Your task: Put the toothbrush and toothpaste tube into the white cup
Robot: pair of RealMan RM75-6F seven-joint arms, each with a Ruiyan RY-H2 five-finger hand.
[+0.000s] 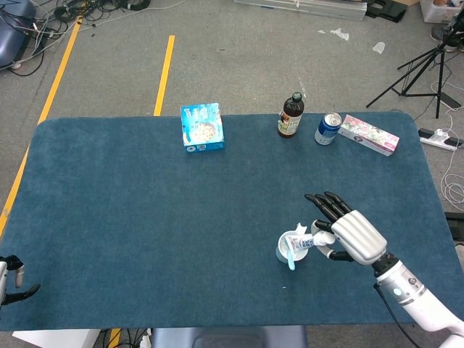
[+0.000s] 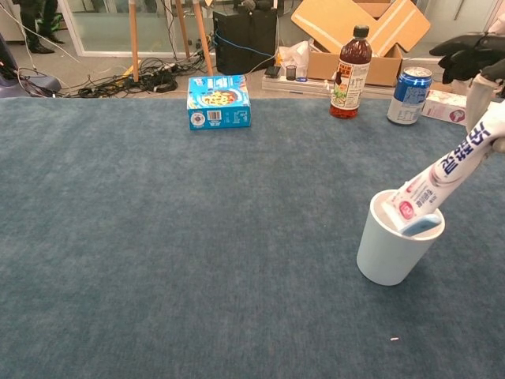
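Observation:
The white cup (image 1: 290,251) (image 2: 387,253) stands upright on the blue table, right of centre. A light blue toothbrush (image 1: 291,257) (image 2: 424,225) leans inside it against the rim. My right hand (image 1: 351,235) (image 2: 481,75) pinches the white toothpaste tube (image 1: 303,240) (image 2: 442,170) at its far end, other fingers spread. The tube slants down with its lower end inside the cup's mouth. My left hand (image 1: 13,275) shows only at the lower left edge of the head view, above the table's left edge; its fingers are partly open.
Along the table's far edge stand a blue box (image 1: 202,127) (image 2: 218,102), a dark bottle (image 1: 290,116) (image 2: 351,73), a blue can (image 1: 328,128) (image 2: 409,95) and a flat pink-and-white carton (image 1: 368,134). Blue cloth (image 1: 145,217) covers the table.

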